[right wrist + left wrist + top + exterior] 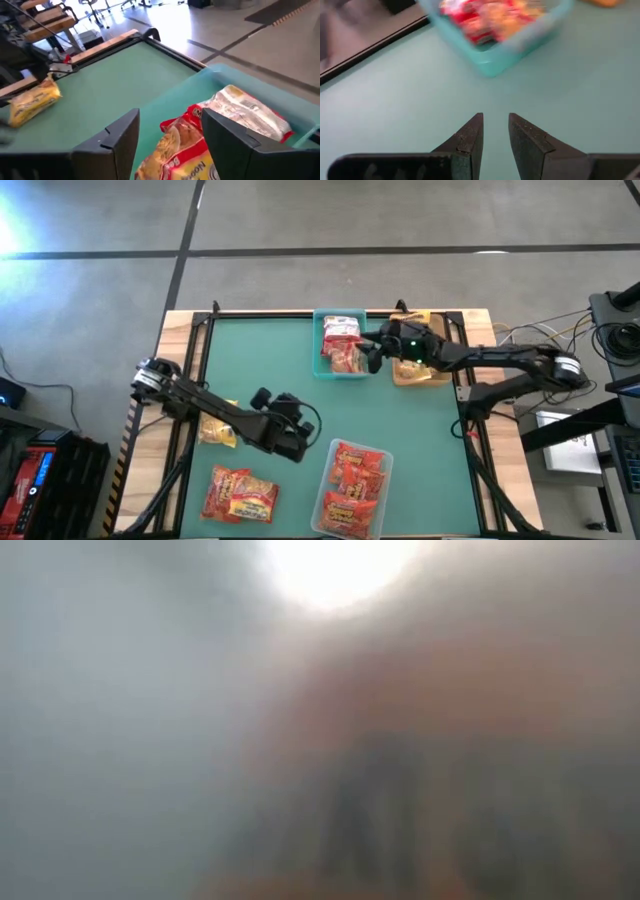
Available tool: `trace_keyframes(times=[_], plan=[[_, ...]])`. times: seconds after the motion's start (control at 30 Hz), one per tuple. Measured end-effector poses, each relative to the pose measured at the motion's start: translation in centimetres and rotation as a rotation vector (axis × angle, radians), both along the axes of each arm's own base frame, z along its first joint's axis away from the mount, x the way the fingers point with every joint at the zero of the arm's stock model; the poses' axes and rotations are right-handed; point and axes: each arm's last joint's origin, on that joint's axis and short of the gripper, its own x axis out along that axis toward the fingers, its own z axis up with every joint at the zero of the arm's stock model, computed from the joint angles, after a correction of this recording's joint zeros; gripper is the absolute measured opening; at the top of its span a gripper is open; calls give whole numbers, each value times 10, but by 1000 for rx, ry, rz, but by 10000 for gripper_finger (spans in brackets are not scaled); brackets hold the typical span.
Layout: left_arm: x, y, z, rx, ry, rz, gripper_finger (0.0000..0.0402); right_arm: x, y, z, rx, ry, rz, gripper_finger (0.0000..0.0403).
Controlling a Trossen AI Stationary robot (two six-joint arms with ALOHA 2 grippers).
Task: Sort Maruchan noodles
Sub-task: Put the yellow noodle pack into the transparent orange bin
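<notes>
Maruchan packets lie in several places. Two red-and-white ones (342,343) (186,145) rest flat in the teal bin (322,370) (235,80) at the far edge. Several red-orange ones (352,485) fill the clear bin. Two red-orange packets (240,495) and a yellow one (217,430) (32,100) lie on the mat at the left. My right gripper (372,352) (170,117) hovers open over the teal bin, its fingers above the packets. My left gripper (303,442) (496,117) is narrowly open over bare mat at mid-table, with nothing between its fingers.
A tan bin (420,370) stands right of the teal bin, partly under the right arm. The clear bin (322,515) sits at the near edge. A dark frame (200,330) rims the green mat. Something close to the lens blocks the low view.
</notes>
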Motion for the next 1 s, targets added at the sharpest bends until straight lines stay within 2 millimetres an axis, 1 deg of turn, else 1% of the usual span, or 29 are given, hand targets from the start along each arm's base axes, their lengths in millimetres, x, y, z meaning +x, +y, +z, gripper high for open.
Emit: trace_keyframes(times=[0.07,0.13,0.27,0.33,0.4,0.5,0.63,0.87,1.0], plan=[[-10,3,6,-30,36,82,75,-8,7,8,25,1,59,196],[-23,7,12,-83,131,184,75,-14,19,11,64,7,150,193],[-54,3,19,-169,339,419,75,-22,43,8,91,25,282,192],[-63,-2,15,-250,405,488,75,-22,55,4,91,27,329,192],[-71,-8,7,-335,452,497,75,-21,65,1,91,25,363,191],[-82,-13,-2,-378,510,553,75,-18,75,-3,89,28,403,191],[-98,-12,-10,-367,571,683,75,-14,83,-7,90,52,437,191],[-123,-3,-32,-389,723,806,75,-10,84,-16,102,92,444,192],[-132,0,-46,-435,745,832,75,-8,84,-20,107,107,444,192]])
